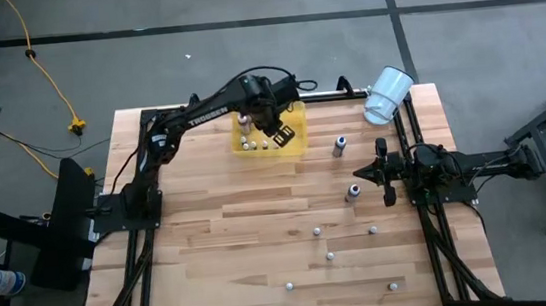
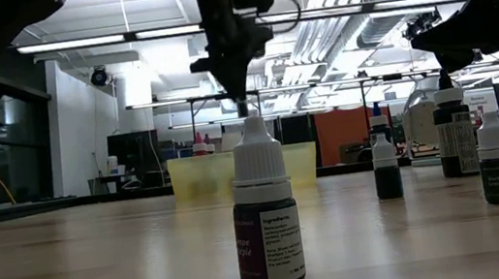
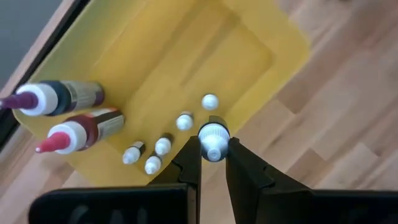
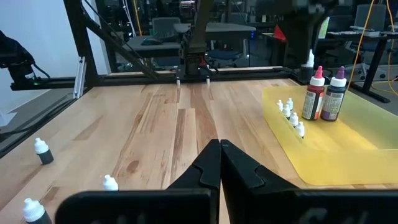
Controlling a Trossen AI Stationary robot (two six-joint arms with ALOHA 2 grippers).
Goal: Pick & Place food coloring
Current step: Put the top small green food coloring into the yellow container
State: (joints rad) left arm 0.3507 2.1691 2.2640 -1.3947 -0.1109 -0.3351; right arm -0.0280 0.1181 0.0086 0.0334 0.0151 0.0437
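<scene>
Seven bottles in yellow tray point(image 3: 186, 56); left tool point(image 3: 214, 152) grips eighth.

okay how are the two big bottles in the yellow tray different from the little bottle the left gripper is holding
The two tall bottles have coloured tips, one purple, one red; the small bottle has a plain white cap. They stand free in the yellow tray; the small bottle is pinched in the left gripper above the tray's edge. They are far larger than it. All are dropper-style bottles.
</scene>
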